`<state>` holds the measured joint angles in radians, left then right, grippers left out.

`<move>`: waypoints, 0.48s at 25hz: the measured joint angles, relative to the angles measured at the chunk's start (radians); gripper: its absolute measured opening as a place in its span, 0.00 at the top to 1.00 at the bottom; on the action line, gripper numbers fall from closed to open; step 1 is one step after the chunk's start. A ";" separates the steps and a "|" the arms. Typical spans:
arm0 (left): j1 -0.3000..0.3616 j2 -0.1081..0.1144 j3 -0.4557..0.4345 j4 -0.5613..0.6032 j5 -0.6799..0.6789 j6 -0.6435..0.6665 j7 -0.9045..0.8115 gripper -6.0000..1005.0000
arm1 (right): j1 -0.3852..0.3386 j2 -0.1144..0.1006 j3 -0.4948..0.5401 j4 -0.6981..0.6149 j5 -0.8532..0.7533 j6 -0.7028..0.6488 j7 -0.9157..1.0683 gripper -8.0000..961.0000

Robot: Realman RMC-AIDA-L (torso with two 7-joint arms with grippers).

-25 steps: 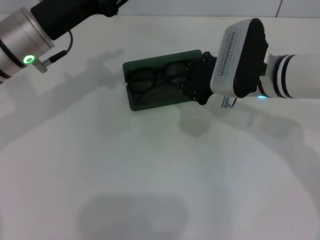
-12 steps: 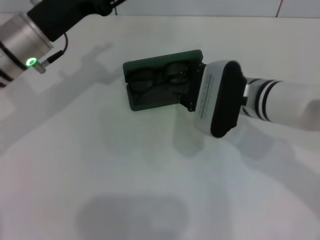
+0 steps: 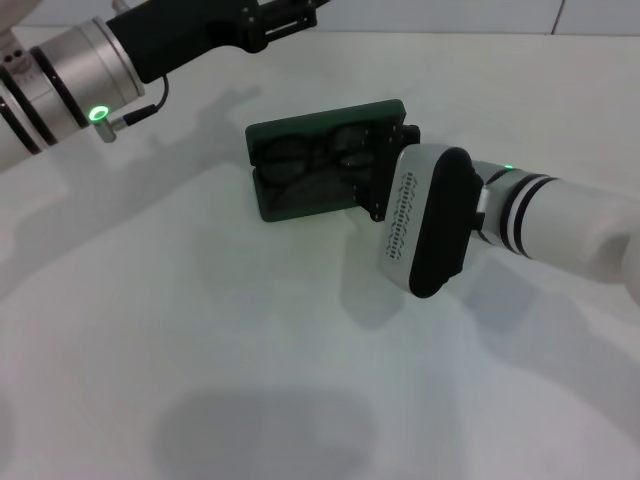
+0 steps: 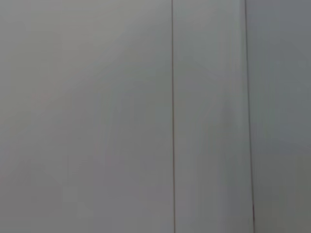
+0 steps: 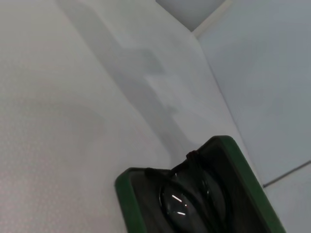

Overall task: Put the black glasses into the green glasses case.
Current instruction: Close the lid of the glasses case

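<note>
Green glasses case (image 3: 320,160) lay open just left of the right gripper (image 3: 385,175), the black glasses (image 3: 315,152) inside it; no lettering could be read. Finger state could not be told. Since a second before, the right wrist had been rolled and lowered, and the left gripper (image 3: 285,15) extended farther along the far edge.

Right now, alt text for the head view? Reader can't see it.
The black glasses lie inside the open green glasses case on a white table, with the right gripper at the case's right end. The left arm reaches along the table's far left edge.
</note>
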<state>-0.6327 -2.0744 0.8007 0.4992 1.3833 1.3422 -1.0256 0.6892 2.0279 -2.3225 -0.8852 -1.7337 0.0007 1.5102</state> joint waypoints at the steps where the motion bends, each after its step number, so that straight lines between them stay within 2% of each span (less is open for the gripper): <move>1: -0.002 -0.001 0.000 0.000 0.000 0.000 0.000 0.12 | 0.001 0.000 -0.006 0.002 -0.001 0.008 0.000 0.61; 12: -0.017 -0.010 0.000 -0.001 0.001 -0.002 0.004 0.12 | 0.057 0.000 -0.018 0.044 0.000 0.000 -0.001 0.62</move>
<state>-0.6498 -2.0846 0.8011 0.4985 1.3838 1.3406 -1.0211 0.7465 2.0279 -2.3404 -0.8410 -1.7338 0.0008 1.5094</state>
